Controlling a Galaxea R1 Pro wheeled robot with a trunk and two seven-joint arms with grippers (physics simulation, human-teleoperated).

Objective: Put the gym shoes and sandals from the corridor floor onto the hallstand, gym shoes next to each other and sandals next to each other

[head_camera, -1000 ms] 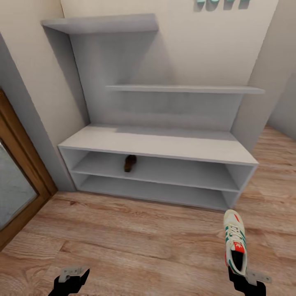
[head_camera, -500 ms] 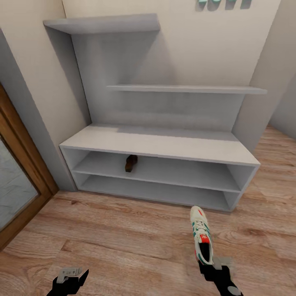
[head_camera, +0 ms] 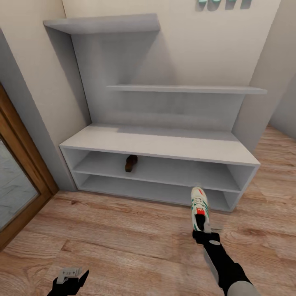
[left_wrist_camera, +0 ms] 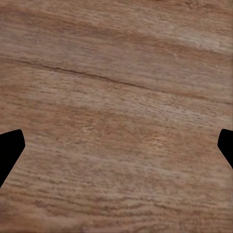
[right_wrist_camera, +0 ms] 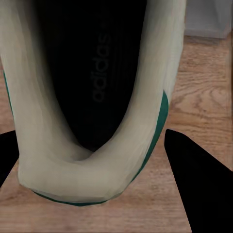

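At the bottom left of the head view the left gripper (head_camera: 70, 276) hangs low over the corridor floor (head_camera: 123, 242); in the left wrist view its two dark fingertips (left_wrist_camera: 9, 148) sit at opposite edges of the frame, spread wide with nothing but wood-grain planks (left_wrist_camera: 116, 111) between them. To the lower right of the head view the right arm (head_camera: 224, 265) reaches forward, and the right gripper (head_camera: 202, 230) pinches a gym shoe (head_camera: 200, 205) by its heel end, the toe pointing away toward the rack. The right wrist view looks straight into that shoe (right_wrist_camera: 92, 97): the dark insole, the cream collar and a green edge, with a black finger (right_wrist_camera: 196, 184) at each side of the heel. In the head view the shoe's toe lies just in front of the hallstand (head_camera: 164, 146), near the right part of its lower shelf opening; whether it touches the floor I cannot tell. Farther back, on the upper of the two open shelves under the bench top, left of centre, a brown sandal (head_camera: 130, 163) lies with its length running front to back. Above the bench top, white wall shelves (head_camera: 185, 89) step up the wall, and teal lettering (head_camera: 224, 4) shows at the top edge. A wooden door frame (head_camera: 24, 164) runs down the left side.
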